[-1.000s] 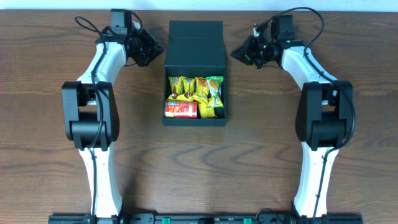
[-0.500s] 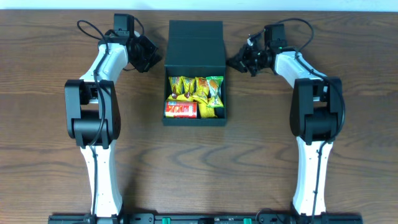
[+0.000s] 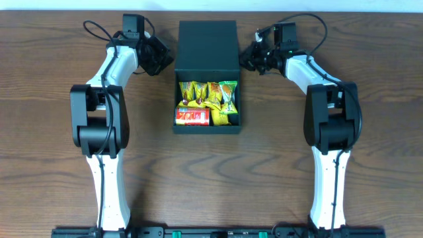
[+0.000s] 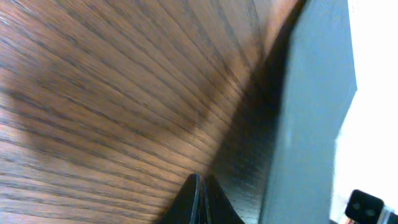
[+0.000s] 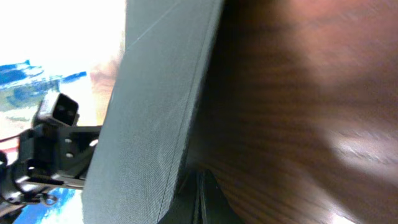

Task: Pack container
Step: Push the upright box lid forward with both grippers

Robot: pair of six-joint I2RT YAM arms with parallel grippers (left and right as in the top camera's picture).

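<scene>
I see the container [image 3: 207, 129] at table centre, holding snack packets [image 3: 211, 96], lid flap [image 3: 207, 43] open. Left gripper [image 3: 160, 56] and right gripper [image 3: 248, 58] flank the flap, both clenched, empty. I judge 1 step remains: closing it.

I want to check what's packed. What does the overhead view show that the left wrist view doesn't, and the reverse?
Only overhead: the inside of the container, holding yellow snack packets and a red can, with the lid open. Only left wrist: the left gripper up close, fingertips shut together, next to a dark outer side of the container. Both: the dark container and the wooden table.
</scene>
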